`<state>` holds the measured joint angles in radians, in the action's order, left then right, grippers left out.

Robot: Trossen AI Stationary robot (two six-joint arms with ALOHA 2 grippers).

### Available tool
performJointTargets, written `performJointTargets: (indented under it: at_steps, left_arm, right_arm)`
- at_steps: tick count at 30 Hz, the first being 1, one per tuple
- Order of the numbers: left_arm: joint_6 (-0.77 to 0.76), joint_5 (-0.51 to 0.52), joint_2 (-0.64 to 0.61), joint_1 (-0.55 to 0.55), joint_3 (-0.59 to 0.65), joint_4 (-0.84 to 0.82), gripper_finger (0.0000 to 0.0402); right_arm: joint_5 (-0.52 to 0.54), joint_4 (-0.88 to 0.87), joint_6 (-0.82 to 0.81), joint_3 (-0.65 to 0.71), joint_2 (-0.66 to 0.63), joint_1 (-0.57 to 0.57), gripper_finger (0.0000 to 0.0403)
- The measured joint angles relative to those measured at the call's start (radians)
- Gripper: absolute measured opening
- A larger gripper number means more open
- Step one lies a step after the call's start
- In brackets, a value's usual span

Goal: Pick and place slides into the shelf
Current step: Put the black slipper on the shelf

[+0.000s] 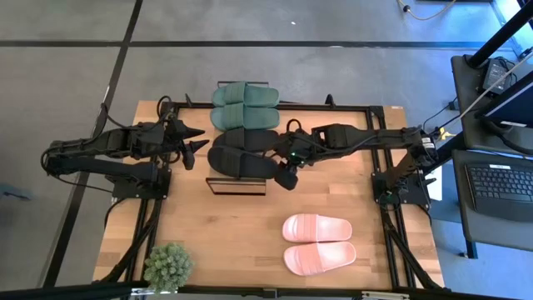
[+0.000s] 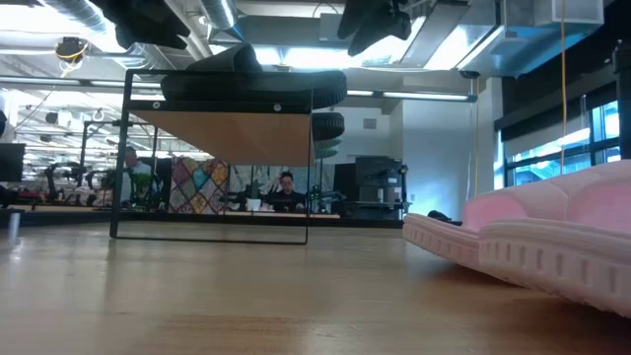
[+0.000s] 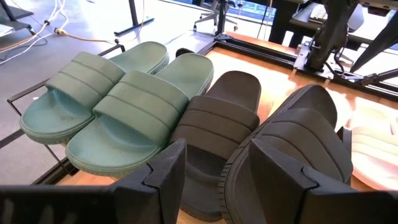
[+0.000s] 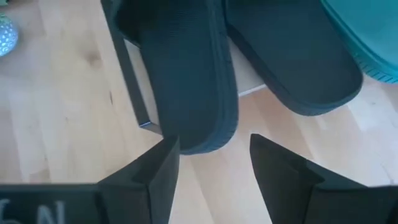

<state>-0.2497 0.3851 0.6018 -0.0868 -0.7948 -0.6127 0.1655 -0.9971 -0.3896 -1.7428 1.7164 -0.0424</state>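
Slides: four rest on the shelf [image 1: 236,185], two dark green [image 1: 243,105] at the far end and two black beside them; the pale pink pair [image 1: 318,242] lies on the tabletop [image 1: 225,242], well apart from the rack.
Right gripper [image 1: 286,177]: hovers at the heel end of the nearer black slide [image 4: 186,81], just off the rack's right edge; its fingers [image 4: 152,174] stand apart with nothing between them.
Black slide and right jaws: the rounded heel of the slide lies just in front of the gap between the jaws, above it in the wrist view and not touching either finger; this heel overhangs the thin black frame rail.
Second black slide [image 4: 292,56]: lies alongside the first, close beside it, toward the green pair.
Left gripper [image 1: 193,140]: waits at the rack's left side, level with the black pair; its fingers [image 3: 165,174] are spread and hold nothing, and the two black slides lie just ahead of them.
Edges: the black frame corner shows beside the right gripper's finger; in the low view the rack's wooden plank sits raised on its frame with a black slide [image 2: 251,87] on top.
Open room: bare tabletop spreads between the rack and the pink pair; a small potted plant [image 1: 168,267] stands at the near left corner.
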Motion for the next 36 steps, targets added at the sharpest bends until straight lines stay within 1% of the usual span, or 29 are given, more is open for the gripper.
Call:
performJointTargets:
  at_steps: [2, 4, 11, 15, 18, 19, 22, 28, 31, 34, 36]
  left_arm:
    - [0.000, 0.000, 0.000, 0.000, 0.000, 0.000, 0.0165]
    - [0.000, 0.000, 0.000, 0.000, 0.000, 0.000, 0.0165]
    - [0.000, 0.017, 0.000, 0.000, 0.000, -0.001, 0.0165]
    - [0.000, 0.024, 0.000, 0.000, 0.000, 0.000, 0.0165]
    - [0.000, 0.024, 0.000, 0.000, 0.000, -0.001, 0.0165]
    - [0.000, 0.024, 0.000, 0.000, 0.000, 0.000, 0.0165]
    - [-0.001, 0.023, 0.000, 0.000, 0.000, 0.000, 0.0165]
    - [-0.002, 0.022, 0.000, 0.000, 0.000, -0.001, 0.0165]
    - [-0.002, 0.016, 0.000, 0.000, 0.000, -0.001, 0.0165]
    - [-0.003, 0.016, 0.000, 0.000, 0.000, -0.001, 0.0165]
    - [-0.003, 0.015, 0.000, 0.000, 0.000, -0.001, 0.0165]
  right_arm:
    - [-0.002, -0.001, -0.002, 0.000, 0.000, 0.000, 0.0201]
    - [-0.011, -0.001, -0.001, 0.000, 0.000, 0.001, 0.0212]
    - [-0.027, 0.005, 0.003, 0.000, 0.000, 0.000, 0.0299]
    - [-0.028, 0.014, -0.022, 0.000, 0.000, 0.000, 0.0326]
    - [-0.036, 0.005, -0.115, 0.000, 0.002, 0.000, 0.0330]
    - [-0.059, -0.001, -0.143, 0.000, 0.002, 0.009, 0.0330]
    - [-0.179, 0.003, -0.208, 0.000, 0.002, 0.043, 0.0330]
    - [-0.218, 0.000, -0.208, 0.008, 0.002, 0.078, 0.0330]
    - [-0.268, 0.007, -0.185, 0.073, 0.002, 0.103, 0.0330]
    - [-0.313, 0.112, -0.161, 0.152, 0.002, 0.126, 0.0330]
    - [-0.368, 0.188, -0.157, 0.185, 0.002, 0.141, 0.0330]
